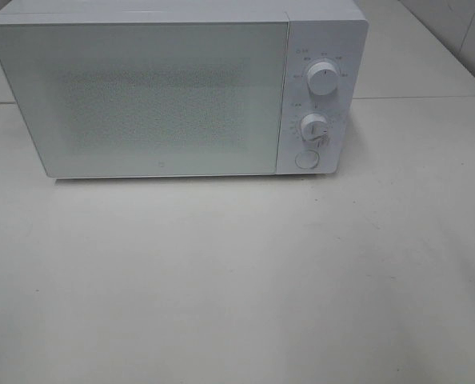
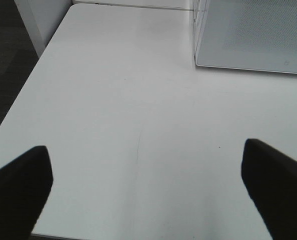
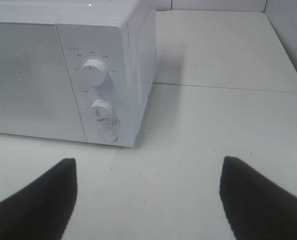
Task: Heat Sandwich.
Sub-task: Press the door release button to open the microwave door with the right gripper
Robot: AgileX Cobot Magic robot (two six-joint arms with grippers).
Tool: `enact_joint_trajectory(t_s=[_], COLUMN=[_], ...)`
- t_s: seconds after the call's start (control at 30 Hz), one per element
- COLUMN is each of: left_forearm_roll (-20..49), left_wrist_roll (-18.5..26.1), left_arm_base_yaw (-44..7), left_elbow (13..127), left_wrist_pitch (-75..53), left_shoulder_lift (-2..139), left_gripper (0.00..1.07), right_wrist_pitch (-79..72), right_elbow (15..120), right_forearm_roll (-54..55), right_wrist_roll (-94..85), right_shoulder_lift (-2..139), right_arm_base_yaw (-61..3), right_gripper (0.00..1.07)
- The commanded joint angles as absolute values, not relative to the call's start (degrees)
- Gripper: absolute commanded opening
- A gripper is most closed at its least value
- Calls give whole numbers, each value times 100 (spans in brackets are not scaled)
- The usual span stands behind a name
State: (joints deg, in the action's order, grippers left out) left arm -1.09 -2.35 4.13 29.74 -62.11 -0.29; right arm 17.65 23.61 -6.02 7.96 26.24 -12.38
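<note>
Ext high cam: white microwave (image 1: pixel 165 96) sits at the back of the pale table (image 1: pixel 221 288), door (image 1: pixel 141 100) shut and facing me. Ctrl panel is on its right side: upper knob (image 1: pixel 323 80), lower knob (image 1: pixel 314 126) under it, round button (image 1: pixel 305 159) at the bottom. Door glass is frosted w/ a dot mesh, so I can't see inside. As for the sandwich, I can't tell where it is from any of my 3 views.

L wrist cam: left gripper (image 2: pixel 144 146) hangs over the tabletop. Its dark fingers (image 2: pixel 18 190) are spread wide, w/ only table showing btwn them. They look clear of the surface, tho the angle is poor. The microwave's lower front corner is ahead and off to one side, well apart from the fingers. Dark floor (image 2: pixel 8 60) shows past the table edge.

R wrist cam: right gripper (image 3: pixel 148 160) is spread wide too, its fingers (image 3: pixel 253 200) w/ only table btwn them. It faces the microwave's ctrl-panel corner. Knobs & button are near but apart from the fingers. A seam (image 3: pixel 228 88) in the tabletop runs out from the oven's side.
</note>
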Motion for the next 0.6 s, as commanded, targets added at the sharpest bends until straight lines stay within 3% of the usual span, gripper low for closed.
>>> enact_joint_trajectory(t_s=[0.03, 0.6], left_forearm_roll=[-80, -80], left_wrist_roll=[-235, -235], left_arm_base_yaw=[441, 441], left_elbow=[2962, 2962], left_wrist_pitch=[-6131, -6131], left_shoulder_lift=[-120, -120], left_gripper=[98, 98], right_wrist_pitch=[1392, -1031], right_elbow=[2355, 2355], right_forearm_roll=[-607, -630], right_wrist_roll=[848, 1054], right_shoulder_lift=[2848, 5002], right_arm_base_yaw=[-1197, -1197], right_gripper=[76, 76])
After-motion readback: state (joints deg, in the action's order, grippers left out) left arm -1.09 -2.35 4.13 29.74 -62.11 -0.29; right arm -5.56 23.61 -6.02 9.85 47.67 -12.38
